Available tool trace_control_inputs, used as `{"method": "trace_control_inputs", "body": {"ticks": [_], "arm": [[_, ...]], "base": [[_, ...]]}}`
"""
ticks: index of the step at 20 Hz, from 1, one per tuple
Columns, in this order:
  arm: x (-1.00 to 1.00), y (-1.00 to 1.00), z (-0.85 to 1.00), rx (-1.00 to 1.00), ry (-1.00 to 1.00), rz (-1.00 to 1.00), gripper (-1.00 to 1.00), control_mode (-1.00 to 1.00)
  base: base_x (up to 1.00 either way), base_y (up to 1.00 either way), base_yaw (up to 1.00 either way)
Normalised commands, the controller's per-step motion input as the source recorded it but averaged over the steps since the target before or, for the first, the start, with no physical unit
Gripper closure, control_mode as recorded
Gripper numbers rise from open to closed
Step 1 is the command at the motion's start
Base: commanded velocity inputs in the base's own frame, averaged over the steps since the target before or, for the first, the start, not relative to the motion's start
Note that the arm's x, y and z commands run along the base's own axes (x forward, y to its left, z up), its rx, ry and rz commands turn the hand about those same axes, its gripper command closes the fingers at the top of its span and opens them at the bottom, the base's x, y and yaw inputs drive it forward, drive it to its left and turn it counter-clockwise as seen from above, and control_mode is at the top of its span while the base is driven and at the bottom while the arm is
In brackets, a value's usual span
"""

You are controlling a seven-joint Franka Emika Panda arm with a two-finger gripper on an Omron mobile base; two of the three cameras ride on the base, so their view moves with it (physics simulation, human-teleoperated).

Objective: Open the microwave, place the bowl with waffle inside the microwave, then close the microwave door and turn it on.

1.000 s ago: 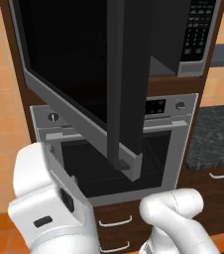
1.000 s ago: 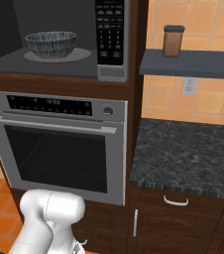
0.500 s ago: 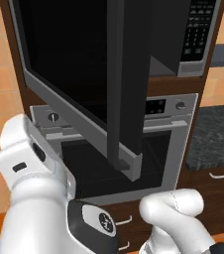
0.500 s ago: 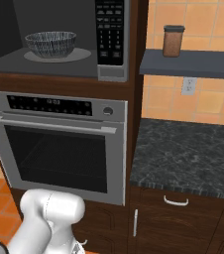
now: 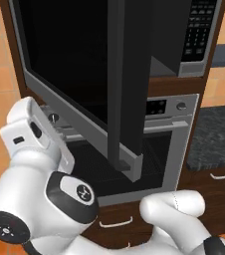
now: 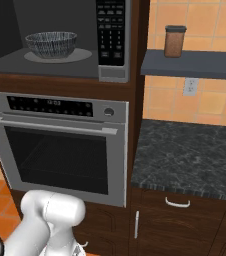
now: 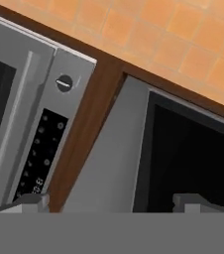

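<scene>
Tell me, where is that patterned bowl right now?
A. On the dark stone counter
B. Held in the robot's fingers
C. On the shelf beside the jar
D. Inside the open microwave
D: the right base view shows the bowl sitting on the round plate inside the microwave, whose microwave door stands swung open.

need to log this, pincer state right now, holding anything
pincer: open, holding nothing; its tips stand wide apart in front of the microwave door.
</scene>
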Motion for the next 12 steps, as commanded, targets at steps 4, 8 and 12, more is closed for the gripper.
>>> {"method": "trace_control_inputs", "body": {"ticks": [4,8,12], "arm": [[0.43,-0.24,0.00,0.00,-0.16,-0.27,-1.00,-1.00],[0.16,-0.20,0.23,0.02,-0.15,-0.30,-1.00,-1.00],[-0.04,-0.33,0.31,0.09,-0.16,-0.25,-1.00,-1.00]], "base": [[0.00,0.00,0.00],[0.00,0.00,0.00],[0.00,0.00,0.00]]}}
